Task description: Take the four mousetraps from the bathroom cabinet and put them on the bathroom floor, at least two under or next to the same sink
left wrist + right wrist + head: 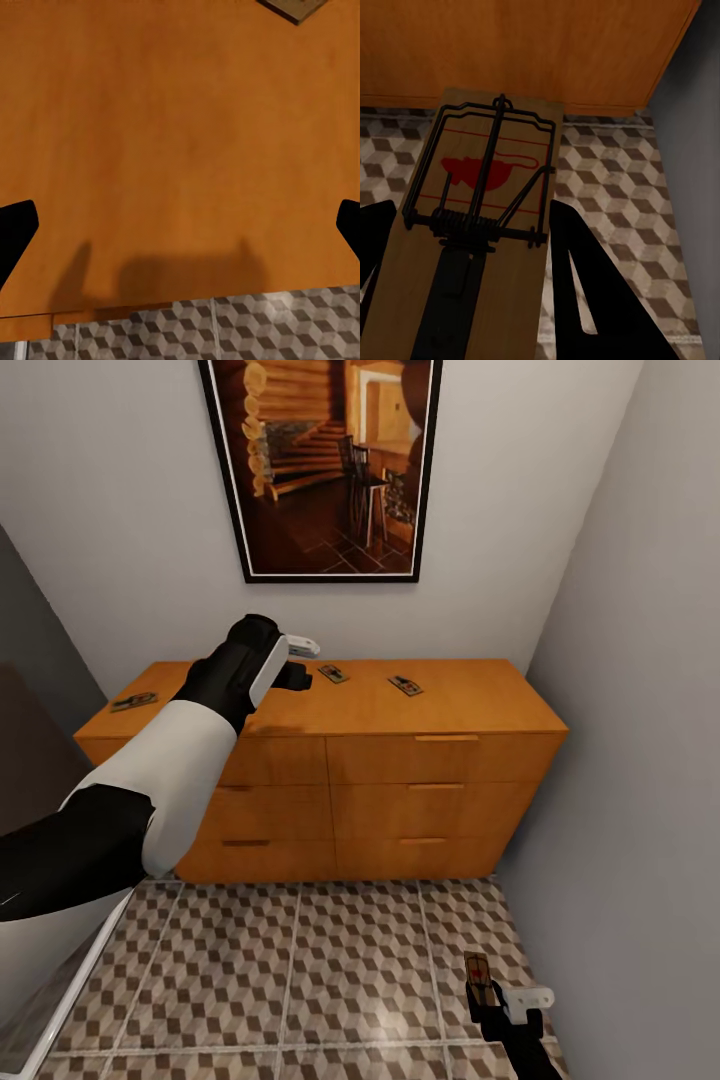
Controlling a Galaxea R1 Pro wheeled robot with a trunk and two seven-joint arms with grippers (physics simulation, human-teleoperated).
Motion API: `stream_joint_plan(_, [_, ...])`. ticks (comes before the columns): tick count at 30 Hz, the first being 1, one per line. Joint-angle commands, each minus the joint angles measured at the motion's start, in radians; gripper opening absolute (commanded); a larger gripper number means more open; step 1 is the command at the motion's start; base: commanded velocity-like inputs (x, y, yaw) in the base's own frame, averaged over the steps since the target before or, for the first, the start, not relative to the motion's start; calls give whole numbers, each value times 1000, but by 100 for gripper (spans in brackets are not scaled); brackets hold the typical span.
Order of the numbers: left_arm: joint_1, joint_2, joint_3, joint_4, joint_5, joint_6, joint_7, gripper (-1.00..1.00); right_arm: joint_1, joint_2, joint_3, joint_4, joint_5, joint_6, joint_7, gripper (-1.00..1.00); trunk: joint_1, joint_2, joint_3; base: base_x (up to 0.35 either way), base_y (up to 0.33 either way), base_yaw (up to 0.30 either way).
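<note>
Two grippers: right gripper [495, 1000] is high over the bathroom floor [330, 970], clamped on one mousetrap [480, 225]; left gripper [298, 662] hovers over the cabinet [440, 705] top, fingers spread wide with nothing between them.
Held trap: board runs lengthwise out from the right gripper's fingers — wire bar and red mouse shape face up.
Traps left on the cabinet: one [333, 674] just beyond the left gripper, another [405, 685] further right, a third [134, 702] at the far left end.
Key relation: the nearest trap lies just ahead and slightly right of the left gripper, its long axis slanted across the top — the left arm is clearly nearer.
Sink: not located.
Writing: none legible; the red mark is a picture only.
</note>
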Motion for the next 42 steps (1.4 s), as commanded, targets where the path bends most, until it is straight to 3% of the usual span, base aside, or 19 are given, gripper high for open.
stream_joint_plan(1, [-1,0,-4,-1,7,3,7,100,-1,0,-9,1,3,-3,6,-100,0,0,-1,7,0,0])
stream_joint_plan(14, [-1,0,-6,-2,7,2,7,100,14,-1,-9,1,3,-3,7,-100,0,0,-1,1,-26,0])
stream_joint_plan(19, [-1,0,-6,-4,7,2,7,100,103,-4,-10,0,4,-37,10,-100,0,0,-1,0,-71,0])
stream_joint_plan(26, [-1,-1,-6,-5,7,3,7,100,275,-1,-9,0,4,-309,7,-100,0,0,-1,0,-66,0])
stream_joint_plan(32, [-1,0,-6,-6,16,3,7,100,391,11,-9,-1,2,-309,7,-100,0,0,-1,0,-14,0])
stream_joint_plan(42, [-1,-1,-6,-6,34,3,7,100,412,22,-10,-4,2,-309,4,-100,0,0,-1,71,-50,0])
